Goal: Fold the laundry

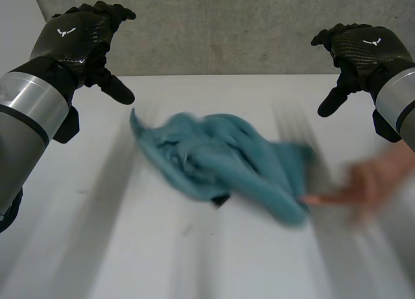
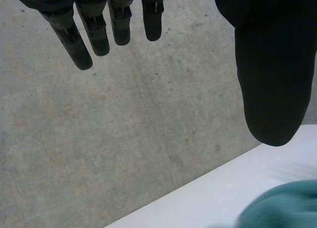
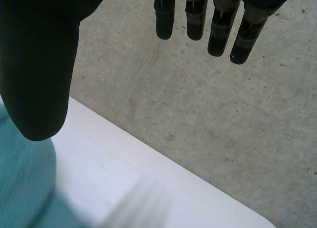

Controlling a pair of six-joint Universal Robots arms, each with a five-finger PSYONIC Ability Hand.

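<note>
A crumpled teal cloth lies bunched in the middle of the white table. A person's hand is at the cloth's right end, touching it. My left hand hovers high at the far left, open, well away from the cloth. My right hand hovers high at the far right, also open and holding nothing. In the left wrist view the straight fingers point at the wall, with a bit of the cloth below the thumb. In the right wrist view the cloth lies under the thumb, the fingers straight.
A grey concrete wall stands behind the table's far edge. The person's forearm comes in from the right side, under my right arm.
</note>
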